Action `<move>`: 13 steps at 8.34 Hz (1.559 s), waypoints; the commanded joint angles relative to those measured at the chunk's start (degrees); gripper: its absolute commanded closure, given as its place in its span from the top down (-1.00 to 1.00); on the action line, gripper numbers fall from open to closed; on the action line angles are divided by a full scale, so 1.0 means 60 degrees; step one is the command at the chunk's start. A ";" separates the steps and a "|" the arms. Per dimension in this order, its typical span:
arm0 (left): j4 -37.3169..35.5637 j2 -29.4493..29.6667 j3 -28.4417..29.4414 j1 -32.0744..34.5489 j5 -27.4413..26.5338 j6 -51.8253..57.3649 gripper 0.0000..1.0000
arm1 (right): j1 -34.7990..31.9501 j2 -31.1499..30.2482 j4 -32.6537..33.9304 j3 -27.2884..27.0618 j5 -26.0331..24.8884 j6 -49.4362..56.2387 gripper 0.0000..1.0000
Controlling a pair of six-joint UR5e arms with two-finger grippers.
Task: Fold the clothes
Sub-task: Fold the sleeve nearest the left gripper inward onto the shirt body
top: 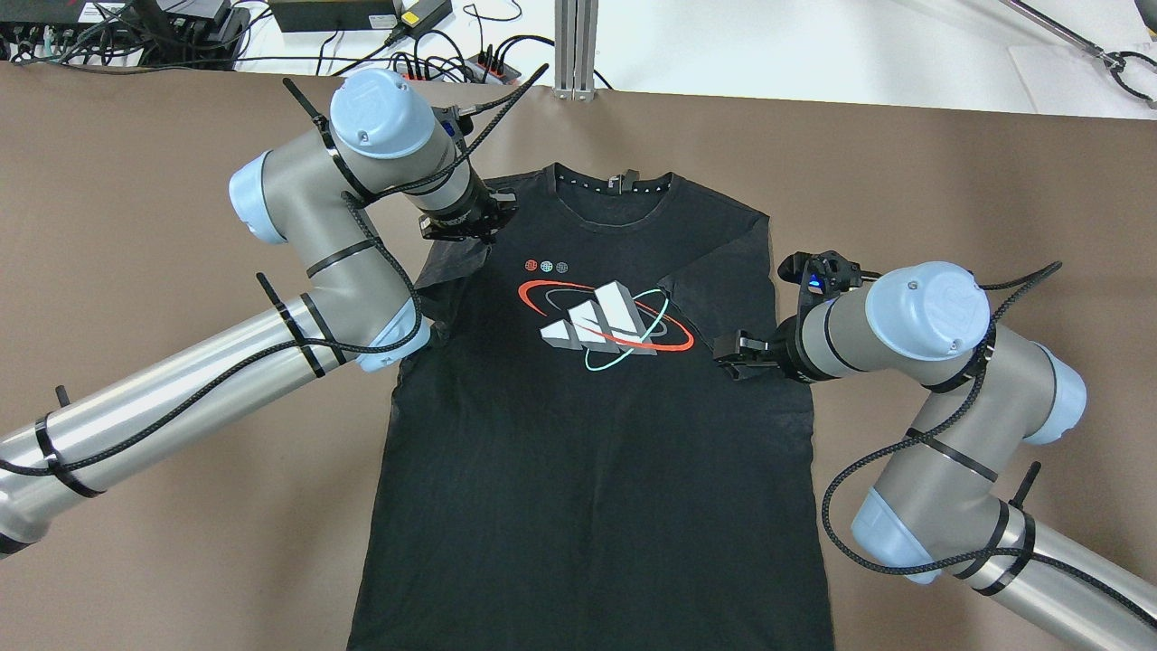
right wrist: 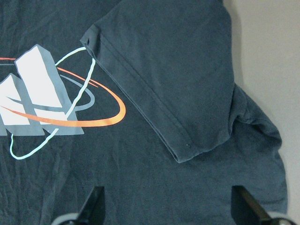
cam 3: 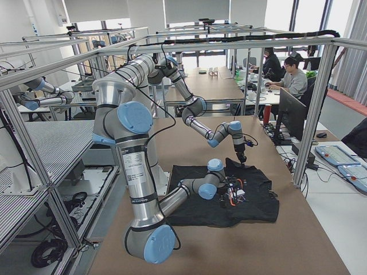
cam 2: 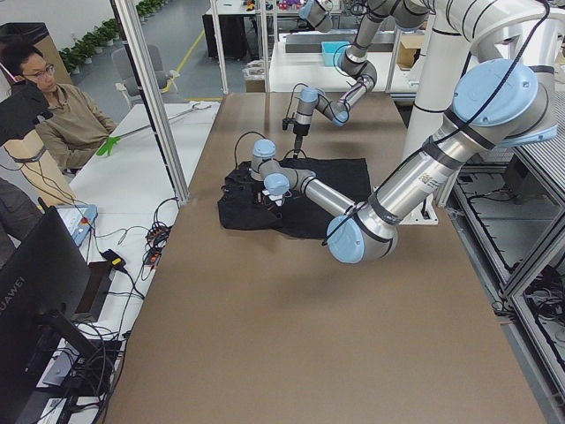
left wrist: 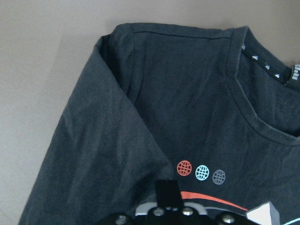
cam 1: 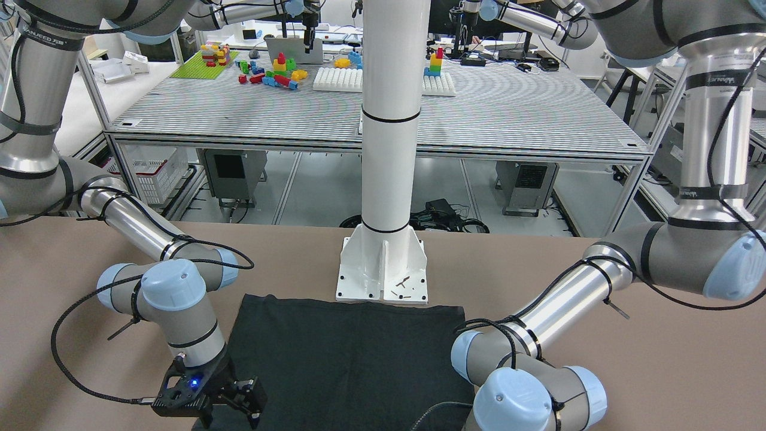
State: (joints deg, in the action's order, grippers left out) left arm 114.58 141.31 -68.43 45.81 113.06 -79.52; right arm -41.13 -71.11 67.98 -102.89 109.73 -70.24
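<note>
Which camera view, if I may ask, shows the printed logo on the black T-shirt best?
The overhead exterior view: the whole logo lies unobstructed on the T-shirt. The right wrist view crops it, the left wrist view shows only its top edge, the front-facing view misses it, and the side views barely show it.

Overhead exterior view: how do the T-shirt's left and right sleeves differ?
The left sleeve rises to the closed left gripper, its cuff hidden; the right sleeve lies flat, cuff in plain sight. The left sleeve is at its gripper's tips; the right sleeve lies apart from the open right gripper. Both are folded in over the T-shirt's chest.
</note>
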 commanded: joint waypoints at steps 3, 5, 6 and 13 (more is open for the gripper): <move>0.0063 0.0472 0.0448 -0.0399 -0.0605 -0.0428 -1.00 | 0.0000 -0.0014 -0.0007 -0.0005 -0.0007 -0.0011 0.89; 0.0077 0.0574 0.0564 -0.0429 -0.0665 -0.0442 -0.98 | 0.0014 -0.0029 -0.0007 0.0009 -0.0022 -0.0011 0.89; 0.0063 0.0735 0.0739 -0.0429 -0.0723 -0.0442 -0.70 | 0.0014 -0.0029 -0.0007 0.0009 -0.0022 -0.0011 0.89; -0.1027 -0.2640 -0.4943 -0.1901 -0.1800 -0.2284 0.89 | 0.0131 -0.0145 -0.0007 -0.0689 -0.0531 -0.1470 0.89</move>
State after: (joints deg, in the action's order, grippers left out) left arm 113.79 134.57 -82.93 40.45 107.34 -89.46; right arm -40.93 -71.03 67.91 -103.81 108.95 -73.42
